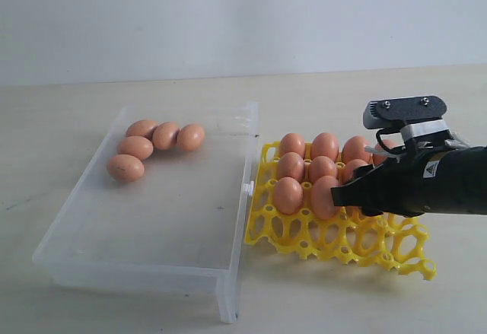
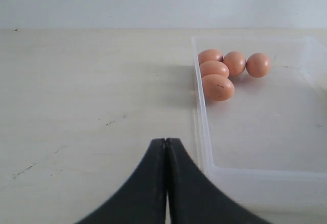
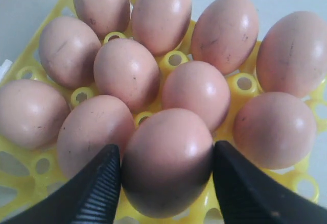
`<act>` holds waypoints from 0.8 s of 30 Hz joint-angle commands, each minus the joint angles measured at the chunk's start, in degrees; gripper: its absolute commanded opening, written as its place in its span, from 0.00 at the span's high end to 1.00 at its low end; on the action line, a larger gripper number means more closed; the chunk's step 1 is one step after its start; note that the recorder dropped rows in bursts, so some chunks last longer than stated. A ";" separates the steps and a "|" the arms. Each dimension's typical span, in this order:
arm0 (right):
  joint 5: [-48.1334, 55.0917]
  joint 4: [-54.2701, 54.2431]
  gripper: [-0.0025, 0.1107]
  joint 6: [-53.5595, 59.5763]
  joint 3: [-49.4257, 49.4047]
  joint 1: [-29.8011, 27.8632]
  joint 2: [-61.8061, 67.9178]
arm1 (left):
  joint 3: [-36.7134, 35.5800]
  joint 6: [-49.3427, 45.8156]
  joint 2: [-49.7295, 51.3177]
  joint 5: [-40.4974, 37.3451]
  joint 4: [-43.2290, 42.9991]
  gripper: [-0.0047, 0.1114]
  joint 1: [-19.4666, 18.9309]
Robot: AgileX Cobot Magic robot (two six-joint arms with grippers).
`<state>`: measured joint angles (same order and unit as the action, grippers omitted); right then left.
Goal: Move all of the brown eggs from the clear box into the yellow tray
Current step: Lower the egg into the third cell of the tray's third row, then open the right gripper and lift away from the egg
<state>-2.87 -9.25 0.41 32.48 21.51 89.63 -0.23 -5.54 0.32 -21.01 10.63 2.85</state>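
On ext. view, clear box [image 1: 137,277] is lying at 9 o'clk of yellow tray [image 1: 335,243], the two sitting just beside each other. Five brown eggs [image 1: 137,147] are bunching in the box's 11 o'clk corner, w/ no others showing in it. Tray's far rows, 12 o'clk side, are carrying eggs; cups toward 6 o'clk are standing vacant. R claw [image 1: 338,195] is reaching in from 3 o'clk, low over the tray, w/ its arm hiding part of the load.

Over in L wrist view, L claw [image 2: 166,145] is hanging above bare table [image 2: 76,91] just outside the box wall. Its fingers are pressing together and gripping nothing. Same five eggs are showing in the box corner, well apart from it.

Down in R wrist view, I'm counting eleven eggs on the tray. So approx two-thirds of the job is looking done, w/ five waiting to cross. R claw's jaws are standing wide, about an egg's breadth. Black fingers [image 3: 97,183] are flanking the eleventh egg [image 3: 163,132] and touching it both sides. Egg's bottom is seeming to sit in a cup, tho the seat itself is hidden. I'm judging it as gripped at the point of set-down, not let go yet.
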 commanded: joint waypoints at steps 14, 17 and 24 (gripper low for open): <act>-2.89 -1.20 0.83 0.65 -0.23 -0.34 0.44 | 0.23 -0.12 -0.32 0.22 0.14 0.96 -0.06; -3.02 -1.32 0.67 0.65 -0.23 -0.34 0.44 | 0.23 -0.12 -0.32 0.22 0.14 0.96 -0.06; -3.27 -2.38 0.46 0.65 -0.23 -0.34 0.44 | 0.23 -0.12 -0.32 0.22 0.14 0.96 -0.06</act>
<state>-5.03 -11.04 0.63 32.48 21.51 90.08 -0.23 -5.54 0.32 -21.01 10.63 2.85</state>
